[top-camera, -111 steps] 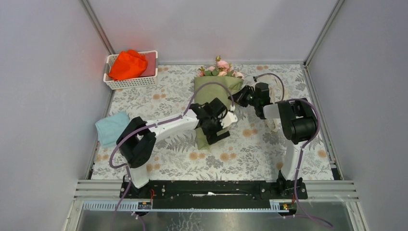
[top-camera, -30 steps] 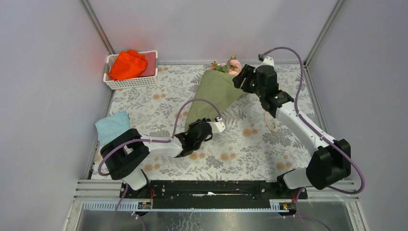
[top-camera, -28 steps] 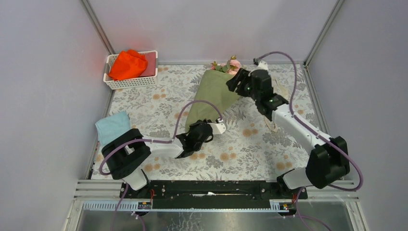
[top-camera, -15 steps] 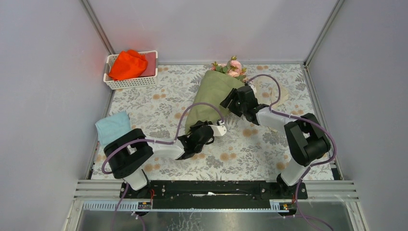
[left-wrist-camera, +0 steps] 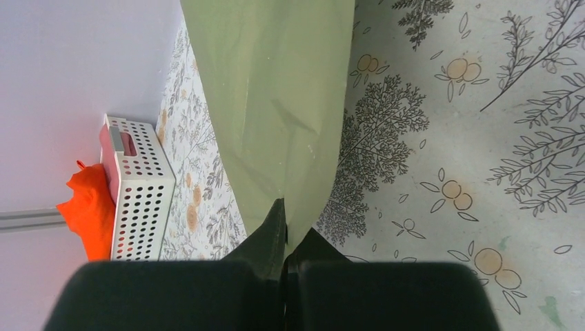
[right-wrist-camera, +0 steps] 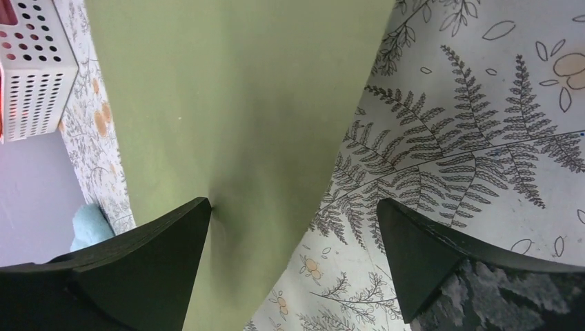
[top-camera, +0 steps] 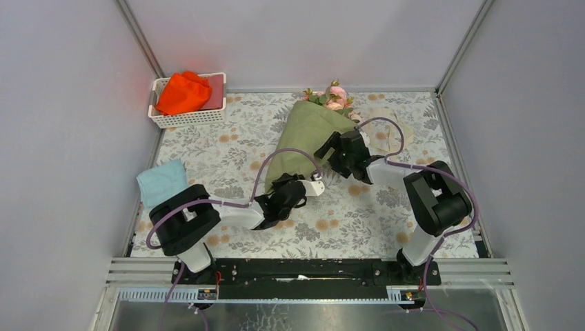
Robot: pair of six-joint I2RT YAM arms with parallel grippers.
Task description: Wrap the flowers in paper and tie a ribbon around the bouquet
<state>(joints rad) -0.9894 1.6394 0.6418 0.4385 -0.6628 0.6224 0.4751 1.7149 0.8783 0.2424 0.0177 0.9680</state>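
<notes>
Two arms on one bouquet (top-camera: pixel 305 138), each doing a different job. On the overhead view, the cone of olive paper (left-wrist-camera: pixel 276 103) lies slanted on the tablecloth (top-camera: pixel 359 221). Its wide end with the flowers (top-camera: pixel 330 95) points to about 1 o'clock and its narrow tip to about 7.

The left gripper (top-camera: pixel 284 187) has its fingers pinched right together on that tip. The wrist view shows the paper coming out from between them, with no gap at all. My guess is it's acting as an anchor so the wrap doesn't unroll or skid.

The right gripper (top-camera: pixel 325 150) sits at the cone's 3 o'clock edge, roughly mid-length. Its fingers (right-wrist-camera: pixel 145 265) are spread as wide as they go and hold nothing. One finger is over the green paper and the other over bare tablecloth, so it straddles the edge (lined up to clamp the overlap, I'd say).

No tie on the cone yet. A pale cream patch at 2 o'clock from the right gripper looks like the ribbon (top-camera: pixel 405 131), though it's too faint to be sure.

- The white basket (top-camera: pixel 196 116) with the orange-red cloth (top-camera: pixel 183 93) is off in the 10 o'clock corner.
- The light blue cloth (top-camera: pixel 160 183) is at the 9 o'clock edge.
- Both are well apart from the action.
- The only real clutter is the right arm's purple cable (top-camera: pixel 383 123), looping over where that cream patch lies.
</notes>
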